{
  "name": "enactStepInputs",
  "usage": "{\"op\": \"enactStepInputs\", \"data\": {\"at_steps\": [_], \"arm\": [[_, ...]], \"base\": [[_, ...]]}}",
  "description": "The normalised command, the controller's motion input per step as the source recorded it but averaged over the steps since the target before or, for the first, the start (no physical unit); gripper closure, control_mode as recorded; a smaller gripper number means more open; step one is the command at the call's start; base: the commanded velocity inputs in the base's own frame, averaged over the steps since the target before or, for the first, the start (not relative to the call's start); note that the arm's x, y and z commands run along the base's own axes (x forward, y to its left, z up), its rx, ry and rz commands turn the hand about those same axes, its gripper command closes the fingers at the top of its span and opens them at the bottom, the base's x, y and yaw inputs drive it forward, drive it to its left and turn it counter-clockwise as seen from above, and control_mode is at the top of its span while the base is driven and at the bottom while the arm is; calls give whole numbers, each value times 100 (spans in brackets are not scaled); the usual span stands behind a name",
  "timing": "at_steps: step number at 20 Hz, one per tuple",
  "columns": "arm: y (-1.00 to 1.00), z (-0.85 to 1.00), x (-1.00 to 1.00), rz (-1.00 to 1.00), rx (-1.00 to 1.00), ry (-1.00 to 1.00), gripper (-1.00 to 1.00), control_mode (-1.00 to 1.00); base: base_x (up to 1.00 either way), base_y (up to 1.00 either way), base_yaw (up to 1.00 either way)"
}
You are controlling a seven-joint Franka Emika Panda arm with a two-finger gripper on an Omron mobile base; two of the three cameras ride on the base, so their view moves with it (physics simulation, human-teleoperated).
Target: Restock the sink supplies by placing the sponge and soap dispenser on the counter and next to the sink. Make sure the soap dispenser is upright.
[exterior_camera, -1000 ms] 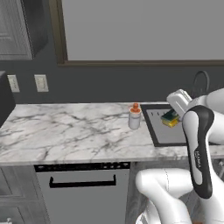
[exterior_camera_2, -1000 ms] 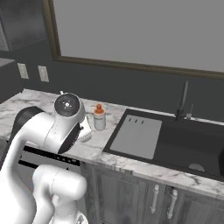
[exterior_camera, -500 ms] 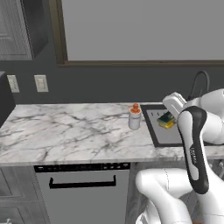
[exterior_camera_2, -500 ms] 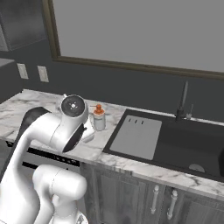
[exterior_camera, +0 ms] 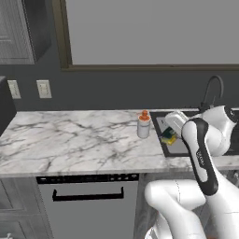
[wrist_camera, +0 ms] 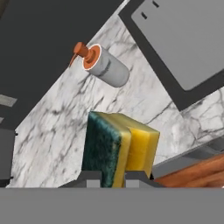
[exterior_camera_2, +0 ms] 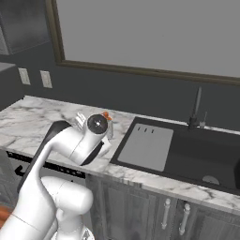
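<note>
Between the pincer's dark tips: small rectangular sponge, yellow body with a dark green layer, clamped tight and held off the surface. Just beyond the pincer, pale grey-white cylindrical soap dispenser with orange pump head, upright on the white grey-veined marble counter. To the pincer's side, the dark recessed sink with its grey flat panel and curved faucet.
</note>
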Motion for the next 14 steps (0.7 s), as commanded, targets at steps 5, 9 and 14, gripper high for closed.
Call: {"op": "enactStepInputs", "data": {"at_steps": [5,9,14], "arm": [[12,-44,9,11,0,1,100,-100],[11,-16,17,0,-5,7,100,-100],[0,-51,3,0,-1,0,100,-100]], "base": [[0,0,0],[0,0,0],[0,0,0]]}}
